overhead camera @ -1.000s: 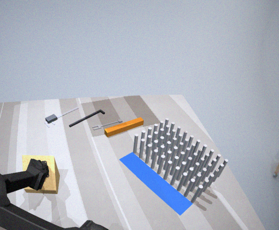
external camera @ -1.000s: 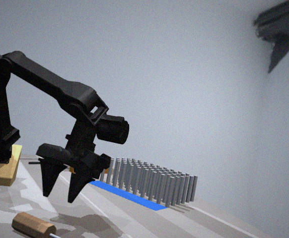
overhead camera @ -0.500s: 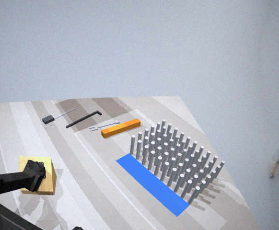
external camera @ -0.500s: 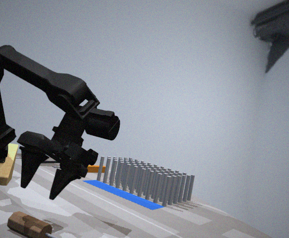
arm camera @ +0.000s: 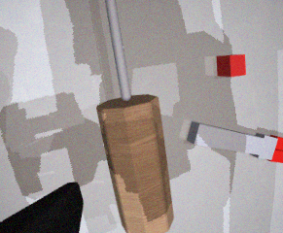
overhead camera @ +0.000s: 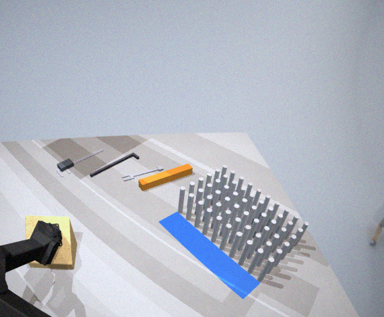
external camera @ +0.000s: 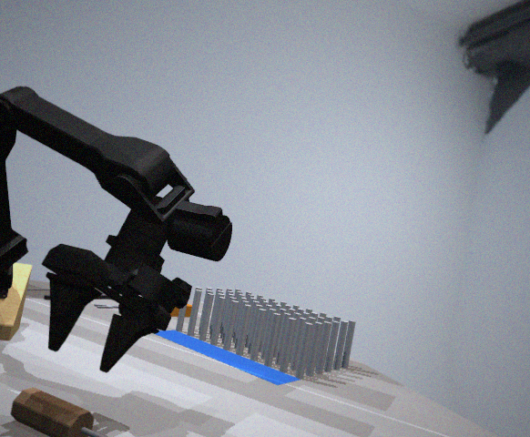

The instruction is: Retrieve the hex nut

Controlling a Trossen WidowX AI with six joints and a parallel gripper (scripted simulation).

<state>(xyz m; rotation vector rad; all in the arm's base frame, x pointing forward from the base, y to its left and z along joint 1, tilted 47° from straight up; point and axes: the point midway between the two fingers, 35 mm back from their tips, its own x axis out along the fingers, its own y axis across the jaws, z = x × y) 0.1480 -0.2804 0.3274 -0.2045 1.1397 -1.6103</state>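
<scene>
Nearest the exterior view, a brown, faceted wooden handle (external camera: 51,412) (arm camera: 137,165) with a thin grey metal shaft (external camera: 92,431) (arm camera: 118,49) lies on the table, and here's the black two-fingered gripper (external camera: 79,360) above it, fingers wide apart, nothing between them! The wrist view has the handle ahead of the one visible fingertip and off to its side, long axis running nearly up the picture, so the coming grasp probably needs the fingers astride that axis. Beyond lies the flat blue taped strip (overhead camera: 210,253) (external camera: 228,358), then the upright grey metal spacers (overhead camera: 227,226) (external camera: 256,336); the nut, presumably among them, I can't make out.
</scene>
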